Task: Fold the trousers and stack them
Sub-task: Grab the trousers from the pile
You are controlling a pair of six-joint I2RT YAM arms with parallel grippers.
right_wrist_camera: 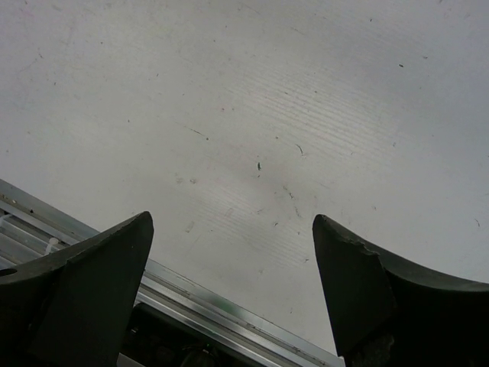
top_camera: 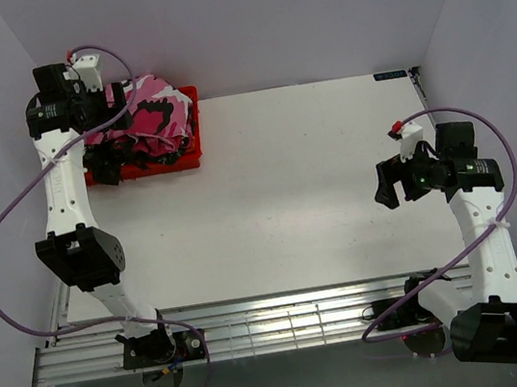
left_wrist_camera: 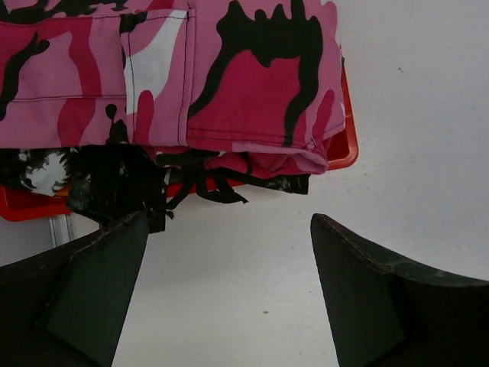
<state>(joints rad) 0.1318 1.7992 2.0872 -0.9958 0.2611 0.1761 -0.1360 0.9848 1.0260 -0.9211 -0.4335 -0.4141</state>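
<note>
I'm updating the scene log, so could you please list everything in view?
pink trousers: one pair, pink, white and black camouflage, heaped in the tray
mottled garment: one, black and white, under the pink pair, spilling over the tray's edge
tray: one, red, table's far left corner
table: one, white
left hand: one, dark, open, beside the tray
right hand: one, dark, open, over bare table by the near rail

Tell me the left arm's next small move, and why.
Probably ease the left gripper forward onto the near edge of the pink trousers and close: its jaws stand open and empty just short of the pile, which sits on the red tray.
</note>
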